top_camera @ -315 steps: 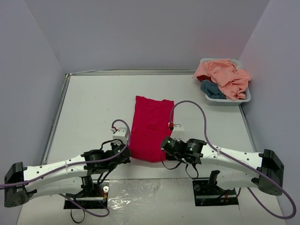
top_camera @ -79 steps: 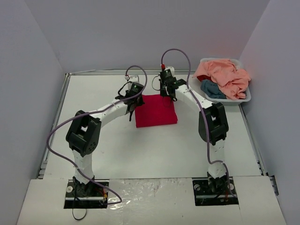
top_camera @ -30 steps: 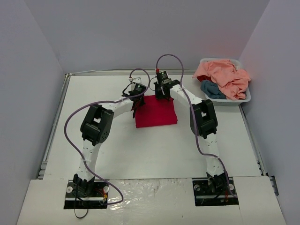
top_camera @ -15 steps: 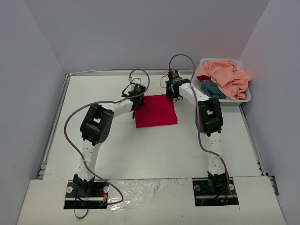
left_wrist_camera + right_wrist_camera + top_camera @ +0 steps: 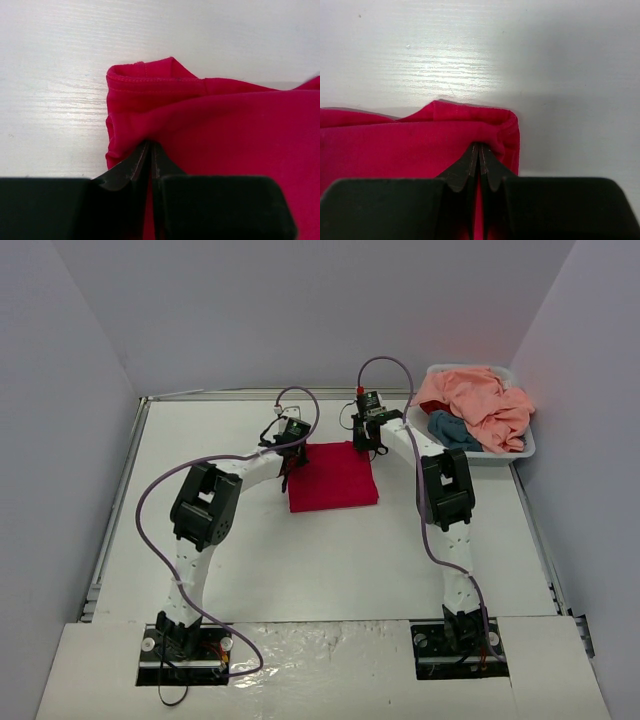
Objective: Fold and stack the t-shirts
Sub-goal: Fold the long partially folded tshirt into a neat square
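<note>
The left claw (image 5: 150,151) is squeezed shut on a bit of the red t-shirt (image 5: 333,477), right at its far left corner, where the cloth bunches into little wrinkles at the two black tips. The right claw (image 5: 479,150) does the same at the far right corner: it is shut tight, with a pinch of red cloth in it. I think they hold the two corners like this so they can pull the back edge straight and flat, one claw on each side. The red t-shirt lies on the white table (image 5: 250,540), folded into a neat shape that is almost square, in the middle toward the back. To me this fold looks about done, so the claws may only need to let go. Over at the back right, well apart from the red one, sits the white basket (image 5: 480,457). In it a peach t-shirt (image 5: 480,400) is heaped on a blue t-shirt (image 5: 452,430) — those two are not folded or stacked yet.
</note>
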You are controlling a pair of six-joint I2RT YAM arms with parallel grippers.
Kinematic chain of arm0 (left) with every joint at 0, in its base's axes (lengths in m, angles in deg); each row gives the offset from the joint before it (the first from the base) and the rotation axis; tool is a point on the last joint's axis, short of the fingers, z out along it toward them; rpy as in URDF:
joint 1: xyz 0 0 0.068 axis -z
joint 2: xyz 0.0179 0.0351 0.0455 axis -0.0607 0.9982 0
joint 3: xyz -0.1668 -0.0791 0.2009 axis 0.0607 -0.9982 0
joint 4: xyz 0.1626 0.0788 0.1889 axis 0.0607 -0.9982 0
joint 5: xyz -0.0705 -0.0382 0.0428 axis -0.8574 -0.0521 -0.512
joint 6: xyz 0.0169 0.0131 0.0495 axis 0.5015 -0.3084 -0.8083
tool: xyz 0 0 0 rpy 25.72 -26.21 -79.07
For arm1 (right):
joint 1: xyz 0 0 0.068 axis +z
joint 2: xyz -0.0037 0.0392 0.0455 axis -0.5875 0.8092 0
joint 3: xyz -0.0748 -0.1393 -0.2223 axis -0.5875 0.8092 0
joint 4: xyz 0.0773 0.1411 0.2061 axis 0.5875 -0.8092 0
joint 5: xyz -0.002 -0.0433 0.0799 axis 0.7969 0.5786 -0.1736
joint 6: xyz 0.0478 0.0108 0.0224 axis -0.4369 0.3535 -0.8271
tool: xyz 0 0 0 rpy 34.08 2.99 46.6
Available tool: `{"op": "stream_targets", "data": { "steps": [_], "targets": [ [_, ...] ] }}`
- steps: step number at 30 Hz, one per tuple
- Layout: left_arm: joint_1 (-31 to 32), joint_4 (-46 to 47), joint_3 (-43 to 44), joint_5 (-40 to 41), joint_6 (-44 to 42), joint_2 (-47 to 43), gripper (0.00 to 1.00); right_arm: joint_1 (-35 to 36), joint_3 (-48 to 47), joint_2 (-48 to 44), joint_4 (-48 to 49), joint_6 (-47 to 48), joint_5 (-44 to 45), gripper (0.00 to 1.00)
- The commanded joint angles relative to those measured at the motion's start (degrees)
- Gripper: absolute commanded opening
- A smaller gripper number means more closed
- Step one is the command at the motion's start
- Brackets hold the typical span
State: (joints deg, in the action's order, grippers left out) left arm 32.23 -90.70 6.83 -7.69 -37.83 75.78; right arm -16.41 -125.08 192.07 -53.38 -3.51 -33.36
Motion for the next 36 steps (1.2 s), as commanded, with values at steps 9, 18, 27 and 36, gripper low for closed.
{"op": "stream_targets", "data": {
  "steps": [9,18,27,36],
  "targets": [
    [-0.72,-6.08,2.03,2.25,-1.24,-14.22,0.29,0.03,0.35,-7.51,-3.54,0.26,-1.61,0.03],
    [-0.98,-9.07,-6.55,4.71,1.13,-26.09,0.35,2.22,5.45,-14.81,-3.62,0.52,-2.5,0.35],
    [-0.98,-10.21,-21.24,2.96,4.29,-35.95,0.36,13.8,14.76,-20.61,-3.45,2.89,3.55,0.37],
    [-2.03,-13.54,-33.47,6.82,9.48,-49.04,0.36,25.06,22.94,-24.57,-1.16,2.01,7.69,0.31]
  ]
}}
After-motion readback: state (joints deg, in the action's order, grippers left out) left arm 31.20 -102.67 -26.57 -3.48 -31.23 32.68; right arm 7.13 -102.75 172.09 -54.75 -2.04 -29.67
